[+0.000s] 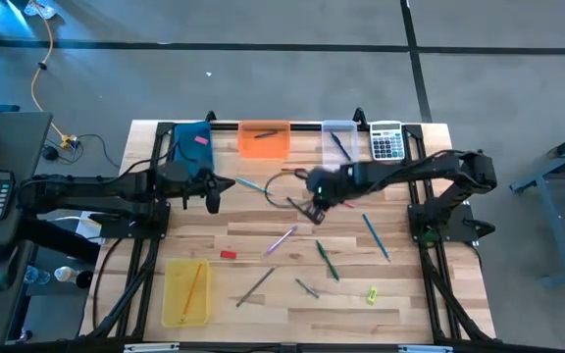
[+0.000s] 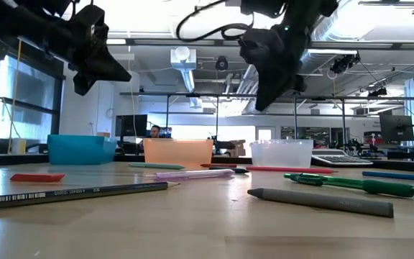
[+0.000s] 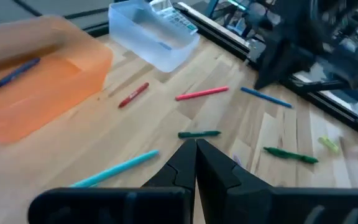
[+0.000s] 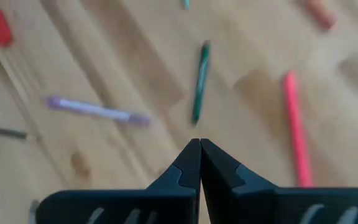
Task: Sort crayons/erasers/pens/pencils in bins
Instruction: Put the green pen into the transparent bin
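High view | left fingers closed, empty | right fingers closed, empty | no legible writing

Pale wood plank table, translucent plastic orange bin, clear bin

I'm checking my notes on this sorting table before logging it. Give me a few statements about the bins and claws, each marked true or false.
1. The yellow bin holds an orange pencil. True.
2. The left claw grips a pen. False: it is shut and holds nothing.
3. The orange bin stands between the blue bin and the clear bin. True.
4. The right claw is wide open. False: its fingers are closed together.
5. A red eraser lies on the table. True.
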Tool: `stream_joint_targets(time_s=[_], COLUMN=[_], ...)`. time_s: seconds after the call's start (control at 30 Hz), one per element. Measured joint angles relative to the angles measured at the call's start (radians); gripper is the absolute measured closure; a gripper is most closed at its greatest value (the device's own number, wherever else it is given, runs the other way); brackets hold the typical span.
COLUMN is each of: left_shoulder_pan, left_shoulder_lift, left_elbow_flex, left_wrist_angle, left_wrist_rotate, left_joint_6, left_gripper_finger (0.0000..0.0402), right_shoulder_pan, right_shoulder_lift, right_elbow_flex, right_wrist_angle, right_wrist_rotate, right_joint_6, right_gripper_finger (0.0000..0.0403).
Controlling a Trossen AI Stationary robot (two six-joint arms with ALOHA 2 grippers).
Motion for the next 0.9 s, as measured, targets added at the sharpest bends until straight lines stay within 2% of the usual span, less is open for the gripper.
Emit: stream_joint_targets(time_s=[0.2,0.4,0.6,0.9], left_shoulder_pan=[0.013,0.063,0.105,0.121], left_shoulder_lift=[0.000,0.000,0.000,0.000], left_elbow_flex=[0.000,0.000,0.000,0.000], left_wrist_angle=[0.062,0.064,0.068,0.064], left_wrist_rotate=[0.001,0.042,0.088,0.094], left_joint_6=[0.098,0.164,0.191,0.180], left_gripper_finger=[0.0401,0.0401,0.0401,0.0401], right_shoulder_pan=[0.164,0.301,0.372,0.384], right_shoulder_lift=[0.010,0.053,0.144,0.250], right_elbow_flex=[-0.046,-0.046,-0.046,-0.046], right_wrist_angle=[-0.002,-0.018,-0.023,-0.002], right_wrist_rotate=[-0.011,0.013,0.014,-0.004], right_joint_6=[0.330,0.606,0.713,0.743], right_gripper_finger=[0.0396,0.0334,0.0282,0.0277])
